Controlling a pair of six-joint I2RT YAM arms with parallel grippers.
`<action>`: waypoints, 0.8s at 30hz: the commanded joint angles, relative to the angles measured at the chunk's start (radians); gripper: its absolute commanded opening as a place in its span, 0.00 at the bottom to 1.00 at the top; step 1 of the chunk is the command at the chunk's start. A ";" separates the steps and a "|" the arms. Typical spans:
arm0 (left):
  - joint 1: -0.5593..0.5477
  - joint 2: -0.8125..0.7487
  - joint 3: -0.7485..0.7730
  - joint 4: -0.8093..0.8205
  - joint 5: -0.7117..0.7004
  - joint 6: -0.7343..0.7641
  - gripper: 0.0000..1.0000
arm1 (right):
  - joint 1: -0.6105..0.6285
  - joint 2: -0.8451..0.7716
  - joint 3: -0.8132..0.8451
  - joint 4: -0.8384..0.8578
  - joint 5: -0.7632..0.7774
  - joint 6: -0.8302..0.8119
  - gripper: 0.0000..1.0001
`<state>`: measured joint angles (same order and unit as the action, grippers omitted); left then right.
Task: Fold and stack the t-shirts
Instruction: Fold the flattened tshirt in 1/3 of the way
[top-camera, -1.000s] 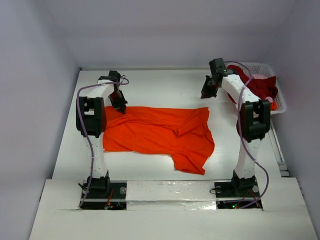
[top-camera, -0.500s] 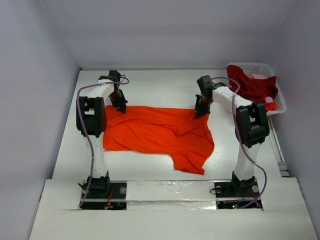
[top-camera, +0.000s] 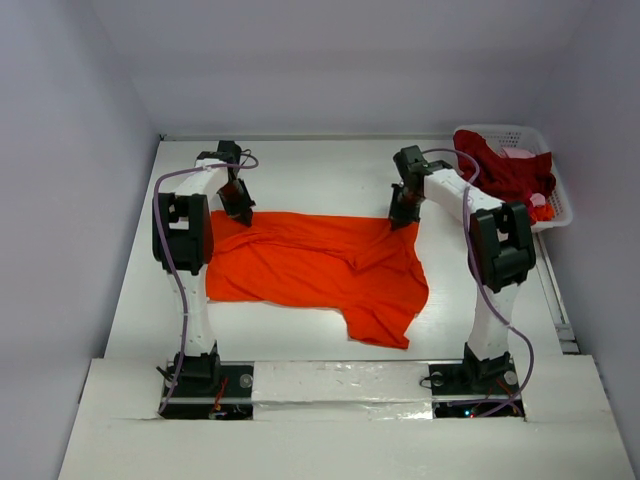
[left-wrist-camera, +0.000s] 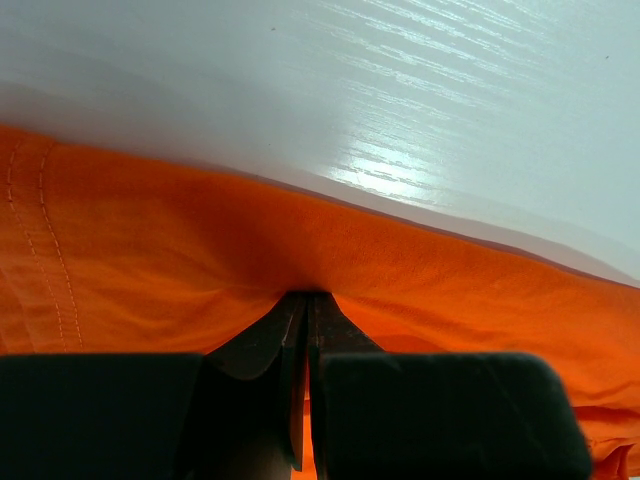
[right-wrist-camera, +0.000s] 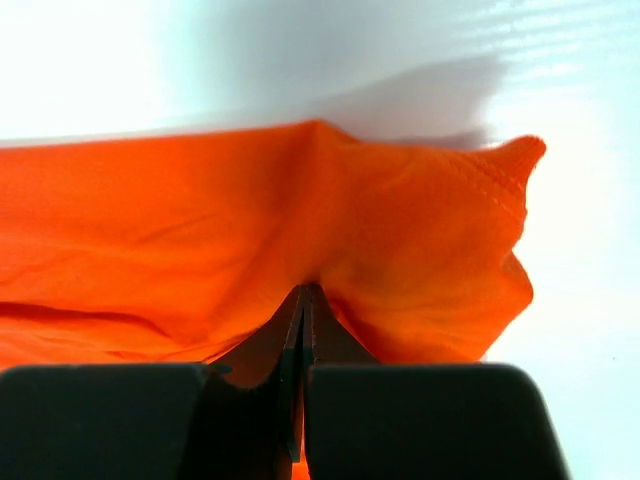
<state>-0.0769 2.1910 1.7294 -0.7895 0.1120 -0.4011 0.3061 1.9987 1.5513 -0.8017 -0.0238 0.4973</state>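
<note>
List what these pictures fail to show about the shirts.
- Top view: crimson t-shirt covers whatever lies under it in the basket; pink cloth is a mere sliver.
- Top view: orange t-shirt is rumpled; folds hide its collar.
- Wrist views: left gripper and right gripper block the lower frame; edges crop the shirt.

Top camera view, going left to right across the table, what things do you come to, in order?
left gripper → orange t-shirt → right gripper → dark red t-shirt, lying in the white basket at the far right.
</note>
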 joint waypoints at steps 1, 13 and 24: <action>0.006 0.004 0.016 0.012 -0.009 0.010 0.00 | -0.004 0.011 0.062 -0.001 0.021 -0.006 0.00; 0.006 -0.002 0.022 0.006 -0.009 0.011 0.00 | -0.004 -0.035 -0.034 0.027 0.058 0.006 0.00; 0.006 -0.013 0.022 0.004 -0.003 0.010 0.00 | -0.004 -0.023 -0.122 0.055 0.033 0.024 0.00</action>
<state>-0.0765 2.1910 1.7294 -0.7895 0.1131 -0.4007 0.3061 2.0014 1.4490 -0.7746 0.0135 0.5030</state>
